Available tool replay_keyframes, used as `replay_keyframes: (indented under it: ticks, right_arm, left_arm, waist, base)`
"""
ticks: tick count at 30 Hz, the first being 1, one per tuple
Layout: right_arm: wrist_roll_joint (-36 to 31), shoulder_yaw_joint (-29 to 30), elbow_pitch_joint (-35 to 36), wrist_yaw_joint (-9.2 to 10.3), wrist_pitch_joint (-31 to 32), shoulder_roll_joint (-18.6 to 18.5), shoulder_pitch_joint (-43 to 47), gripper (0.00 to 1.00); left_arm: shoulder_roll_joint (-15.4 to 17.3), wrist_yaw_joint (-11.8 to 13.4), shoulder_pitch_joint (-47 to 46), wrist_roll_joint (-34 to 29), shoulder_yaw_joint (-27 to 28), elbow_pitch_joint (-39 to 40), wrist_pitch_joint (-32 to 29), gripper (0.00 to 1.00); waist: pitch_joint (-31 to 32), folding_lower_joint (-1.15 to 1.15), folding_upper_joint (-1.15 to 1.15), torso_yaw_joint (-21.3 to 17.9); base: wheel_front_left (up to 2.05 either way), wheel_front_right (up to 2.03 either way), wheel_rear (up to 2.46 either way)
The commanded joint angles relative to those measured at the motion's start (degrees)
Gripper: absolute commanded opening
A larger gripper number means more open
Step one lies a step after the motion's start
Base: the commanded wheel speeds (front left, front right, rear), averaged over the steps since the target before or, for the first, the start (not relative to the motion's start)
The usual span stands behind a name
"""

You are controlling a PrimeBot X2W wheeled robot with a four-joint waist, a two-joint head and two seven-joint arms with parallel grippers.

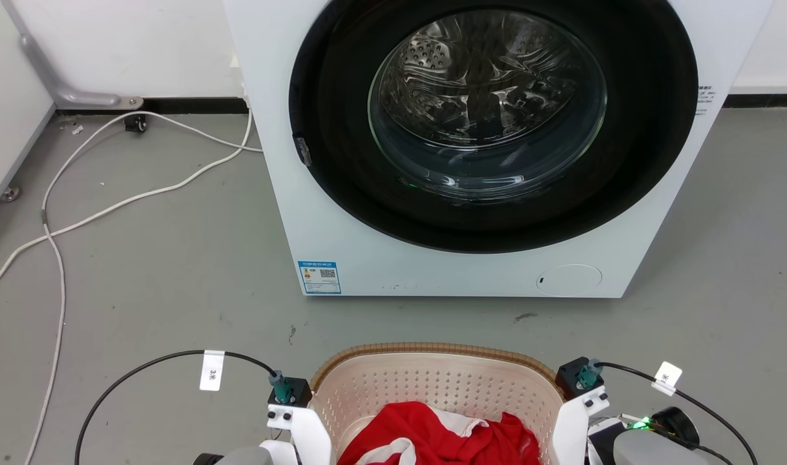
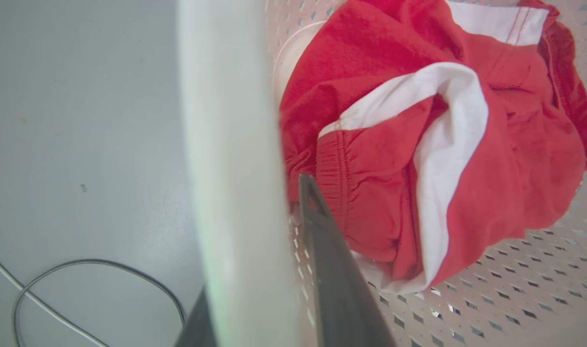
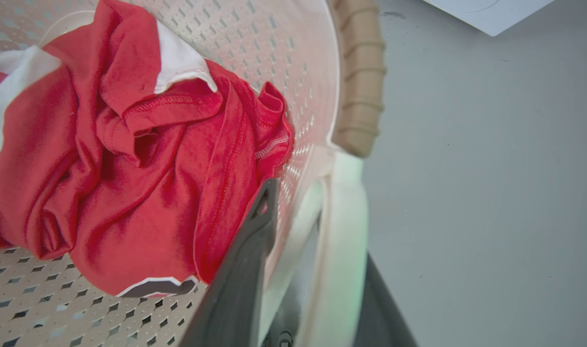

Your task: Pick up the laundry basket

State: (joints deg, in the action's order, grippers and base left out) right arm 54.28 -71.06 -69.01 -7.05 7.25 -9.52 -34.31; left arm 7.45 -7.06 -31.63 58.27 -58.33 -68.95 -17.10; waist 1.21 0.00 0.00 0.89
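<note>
The laundry basket (image 1: 432, 378), cream with perforated walls and a brown woven-look rim (image 1: 426, 349), sits at the bottom centre of the head view. A red and white garment (image 1: 432, 433) lies crumpled inside it. My two arms flank it, the left wrist bracket (image 1: 296, 420) and the right wrist bracket (image 1: 577, 403) each against a side. My left gripper (image 2: 255, 250) straddles the basket's white left handle (image 2: 235, 168), one finger (image 2: 332, 270) inside the wall. My right gripper (image 3: 317, 226) straddles the right handle (image 3: 344, 231) below the rim (image 3: 358, 72), one finger (image 3: 245, 270) inside by the garment (image 3: 105, 168).
A white front-loading washing machine (image 1: 329, 213) with its round glass door (image 1: 487, 106) stands just beyond the basket on the grey floor. White cables (image 1: 109, 206) trail over the floor at the left. Black cables (image 1: 141, 365) loop from both wrists.
</note>
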Motion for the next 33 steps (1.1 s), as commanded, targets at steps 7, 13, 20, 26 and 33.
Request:
replay_keyframes:
  ticks: [7,13,20,26,33]
  right_arm:
    - [0.49,-1.37,0.21,-0.8,-0.33,0.64,-0.9,0.0]
    - [1.0,-1.77,0.16,-0.8,-0.35,0.65,-0.96,0.0]
    - [1.5,-2.11,0.16,-0.8,-0.3,0.82,-1.02,0.0]
    - [1.67,-2.27,0.12,-0.81,-0.18,0.87,-0.92,0.0]
    - [1.76,-2.42,0.06,-0.81,-0.35,0.82,-0.98,0.0]
  left_arm:
    - [0.3,-0.67,-1.28,0.67,-1.81,0.06,0.48,0.0]
    - [0.26,-0.67,-1.31,1.43,-2.72,-0.04,0.53,0.0]
    - [0.36,-0.67,-1.49,2.47,-3.84,-0.25,0.54,0.0]
    - [0.61,-0.67,-1.42,3.33,-4.64,-0.37,0.62,0.0]
    - [0.71,-0.67,-1.51,4.19,-5.68,-0.32,0.93,0.0]
  waist:
    - [-0.02,0.0,0.0,-0.01]
    - [-0.06,0.0,0.0,-0.03]
    - [-0.1,0.0,0.0,-0.01]
    - [-0.04,0.0,0.0,-0.05]
    - [-0.08,0.0,0.0,-0.08]
  base:
    - [0.0,0.0,0.0]
    - [0.0,0.0,0.0]
    - [0.0,0.0,0.0]
    - [0.0,0.0,0.0]
    - [0.0,0.0,0.0]
